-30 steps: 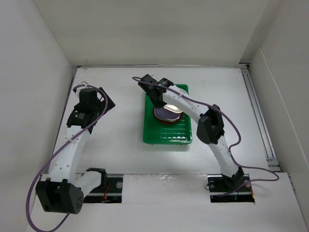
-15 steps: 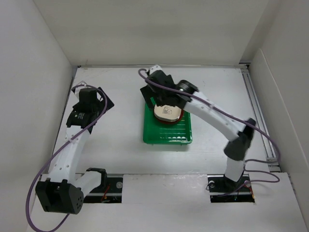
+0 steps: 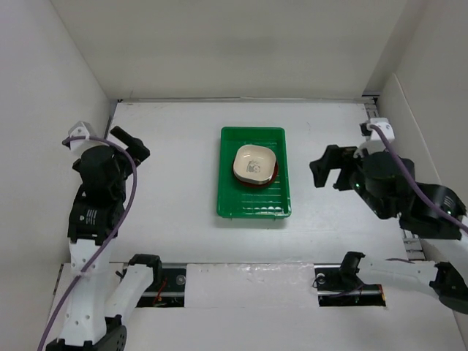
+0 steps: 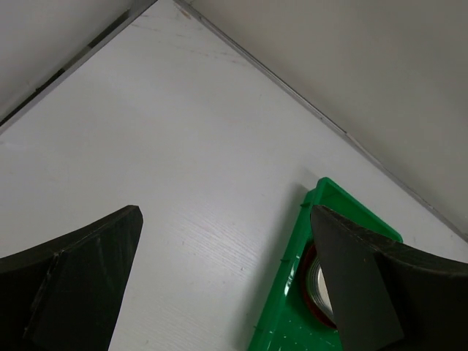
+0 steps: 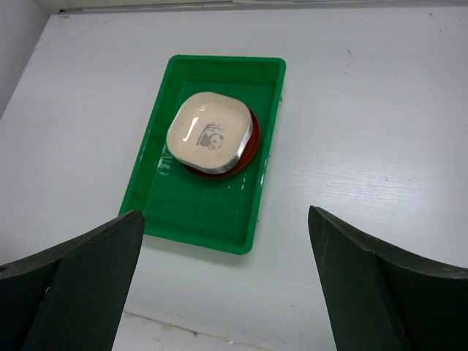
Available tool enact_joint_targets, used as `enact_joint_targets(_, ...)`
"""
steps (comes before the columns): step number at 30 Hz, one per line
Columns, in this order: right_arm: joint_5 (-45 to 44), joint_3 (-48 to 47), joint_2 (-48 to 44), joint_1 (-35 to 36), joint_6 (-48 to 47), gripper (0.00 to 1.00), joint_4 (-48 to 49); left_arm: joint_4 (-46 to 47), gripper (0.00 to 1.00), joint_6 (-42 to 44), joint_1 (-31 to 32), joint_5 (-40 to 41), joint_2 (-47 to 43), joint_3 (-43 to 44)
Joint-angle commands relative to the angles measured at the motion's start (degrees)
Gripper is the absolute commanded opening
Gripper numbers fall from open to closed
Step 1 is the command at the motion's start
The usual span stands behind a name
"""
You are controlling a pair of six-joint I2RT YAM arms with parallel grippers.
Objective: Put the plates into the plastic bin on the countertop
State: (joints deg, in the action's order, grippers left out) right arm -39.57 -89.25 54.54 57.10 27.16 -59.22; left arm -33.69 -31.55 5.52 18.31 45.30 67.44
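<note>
The green plastic bin lies in the middle of the white countertop. Inside it a cream rounded-square dish rests on a stack whose bottom is a red-brown plate. The right wrist view shows the same dish, the red rim and the bin. My right gripper hangs open and empty, right of the bin. Off to the left, my left gripper is open and empty too. The left wrist view catches a bin corner with part of the dish and the red rim.
White walls enclose the countertop on three sides. A metal rail runs along the right edge, close behind my right arm. Both arm bases sit at the near edge.
My right gripper opened and left the cream dish on the stack, then drew back from over the bin to the right. The left arm also pulled back to the left.
</note>
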Motion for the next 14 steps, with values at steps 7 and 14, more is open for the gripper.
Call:
enact_joint_targets(7, -3.5, 2.3, -13.0, 0.4, 2.2, 0.99, -8.5, -3.3, 1.0, 2.6, 0.0, 0.8, -3.7, 0.7)
enact_joint_targets(14, -6.0, 1.8, -14.3, 0.4, 2.2, 0.99, -10.7, -4.5, 1.0, 3.2, 0.0, 2.0, -4.8, -1.1)
